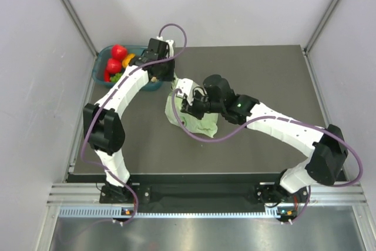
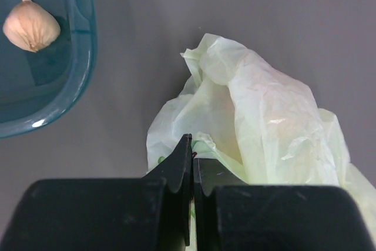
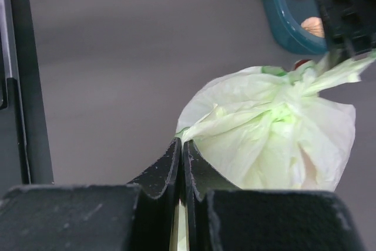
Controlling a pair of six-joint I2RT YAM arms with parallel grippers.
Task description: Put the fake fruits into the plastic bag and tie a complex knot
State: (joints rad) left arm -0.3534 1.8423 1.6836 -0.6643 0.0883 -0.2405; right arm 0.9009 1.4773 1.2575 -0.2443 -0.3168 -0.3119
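The pale-green plastic bag [image 1: 194,120] lies bunched at the table's middle, its mouth gathered into a twisted lump [image 3: 283,113]. My left gripper [image 1: 169,80] is shut on a bag handle [image 2: 205,145], which is stretched toward the basket [image 3: 343,70]. My right gripper [image 1: 180,105] is shut on the other handle [image 3: 202,129] at the bag's opposite side. In the right wrist view the left gripper [image 3: 346,10] shows at the top right. Red [image 1: 119,51], orange [image 1: 128,59] and green [image 1: 116,77] fake fruits lie in the teal basket. A pale garlic-shaped one [image 2: 30,26] lies there too.
The teal basket [image 1: 101,63] stands at the back left corner, just left of my left gripper; its rim shows in the left wrist view [image 2: 79,69] and right wrist view [image 3: 282,24]. A metal frame rail [image 3: 14,74] runs along the table's edge.
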